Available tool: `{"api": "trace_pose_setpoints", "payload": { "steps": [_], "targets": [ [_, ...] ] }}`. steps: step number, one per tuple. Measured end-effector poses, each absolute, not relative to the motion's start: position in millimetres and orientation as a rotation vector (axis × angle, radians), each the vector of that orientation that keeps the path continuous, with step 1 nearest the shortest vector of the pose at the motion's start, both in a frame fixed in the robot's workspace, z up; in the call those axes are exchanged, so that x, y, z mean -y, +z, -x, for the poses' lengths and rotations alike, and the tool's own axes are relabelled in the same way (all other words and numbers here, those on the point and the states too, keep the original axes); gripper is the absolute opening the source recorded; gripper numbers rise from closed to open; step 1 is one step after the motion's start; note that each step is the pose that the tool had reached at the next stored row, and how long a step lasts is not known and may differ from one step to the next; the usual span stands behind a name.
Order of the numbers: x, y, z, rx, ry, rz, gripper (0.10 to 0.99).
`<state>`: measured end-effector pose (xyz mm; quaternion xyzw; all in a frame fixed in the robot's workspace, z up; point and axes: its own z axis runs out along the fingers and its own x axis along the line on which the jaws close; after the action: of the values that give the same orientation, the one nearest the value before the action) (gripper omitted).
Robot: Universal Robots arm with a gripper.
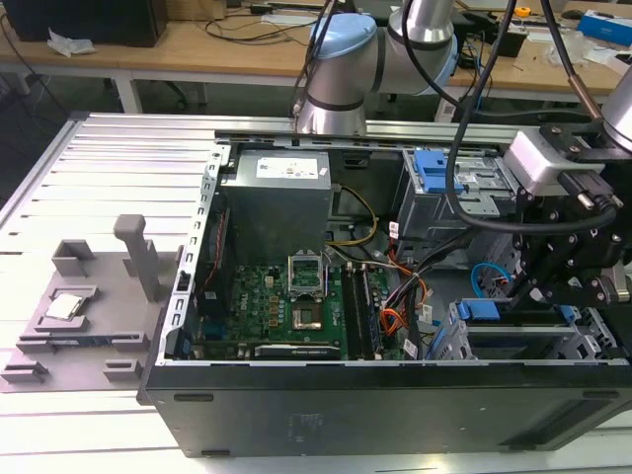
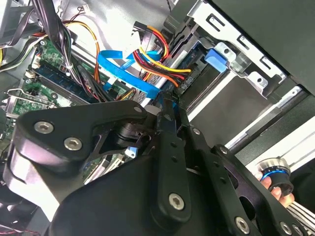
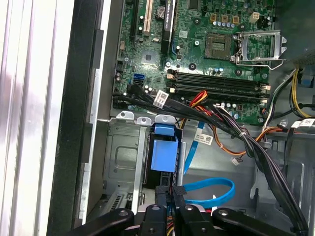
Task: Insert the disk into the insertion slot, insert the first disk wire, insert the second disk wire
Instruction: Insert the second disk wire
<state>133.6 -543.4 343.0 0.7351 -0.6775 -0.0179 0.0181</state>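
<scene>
Robotics lab/workshop: open PC case (image 1: pixel 395 395) w/ bare motherboard (image 1: pixel 276 306) on a slotted alu bench (image 1: pixel 99 178); far behind, wooden desks (image 1: pixel 197 54) w/ loose cables and gear; grey fixture (image 1: pixel 89 296) on the exterior view's left.

The claw (image 2: pixel 170 101) hides the second disk wire's (image 2: pixel 125 69) plug in the second wrist view.

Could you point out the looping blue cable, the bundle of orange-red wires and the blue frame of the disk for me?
Thin flat bright blue cable (image 3: pixel 209 189): first wrist view, on its loop.
Bundle of orange-red strands (image 2: pixel 160 54): second wrist view, mid-bundle near the dark plug.
Bright blue plastic frame of the disk (image 3: pixel 165 155): first wrist view, on its flat face.
</scene>
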Motion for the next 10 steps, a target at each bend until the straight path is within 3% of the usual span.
{"api": "trace_pose_setpoints", "payload": {
  "steps": [10],
  "targets": [
    [544.4, 338.4, -133.9, 2.102, -0.061, -2.280, 0.165]
  ]
}}
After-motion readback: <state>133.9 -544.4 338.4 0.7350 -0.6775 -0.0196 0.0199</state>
